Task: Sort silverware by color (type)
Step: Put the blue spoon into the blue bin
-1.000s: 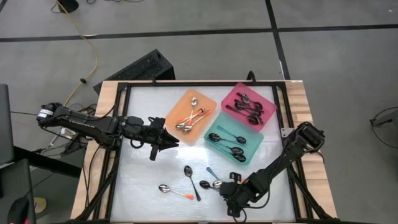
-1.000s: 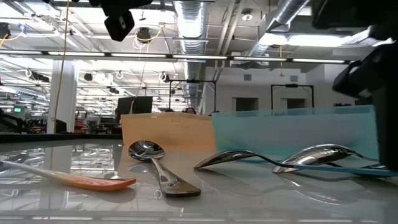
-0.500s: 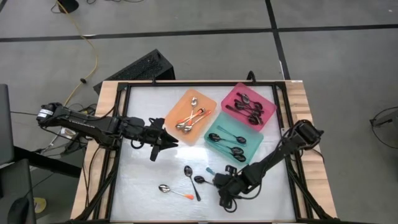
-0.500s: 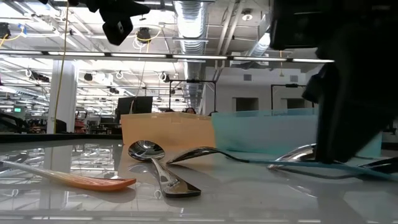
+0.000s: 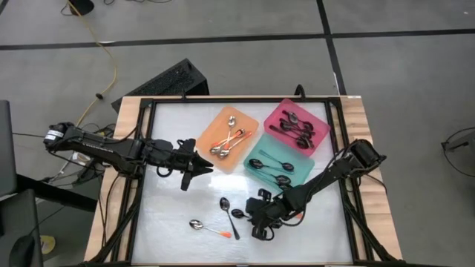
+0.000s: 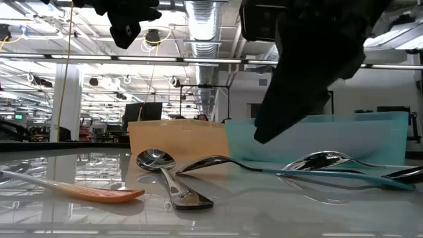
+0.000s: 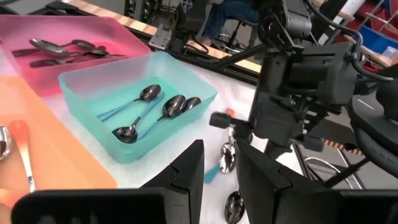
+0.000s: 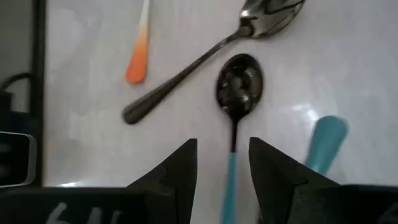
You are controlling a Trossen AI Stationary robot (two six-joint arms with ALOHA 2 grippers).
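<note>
Right gripper (image 8: pixel 222 163) over dark-bowled teal-handled spoon (image 8: pixel 237 109) lying loose on white counter (image 5: pixel 171 208), fingers apart straddling its handle, nothing held; likely lining up pick for teal plastic tray (image 5: pixel 298 162). Left gripper (image 5: pixel 199 170) waits beside orange plastic tray (image 5: pixel 209 133), fingers parted, empty. Since earlier frame, right arm shifted leftward along counter; left unchanged.

orange tray (image 5: pixel 228 137), pink tray (image 5: pixel 298 124), teal tray (image 5: pixel 280 165); teal-handled dark spoon (image 8: pixel 236 106).
</note>
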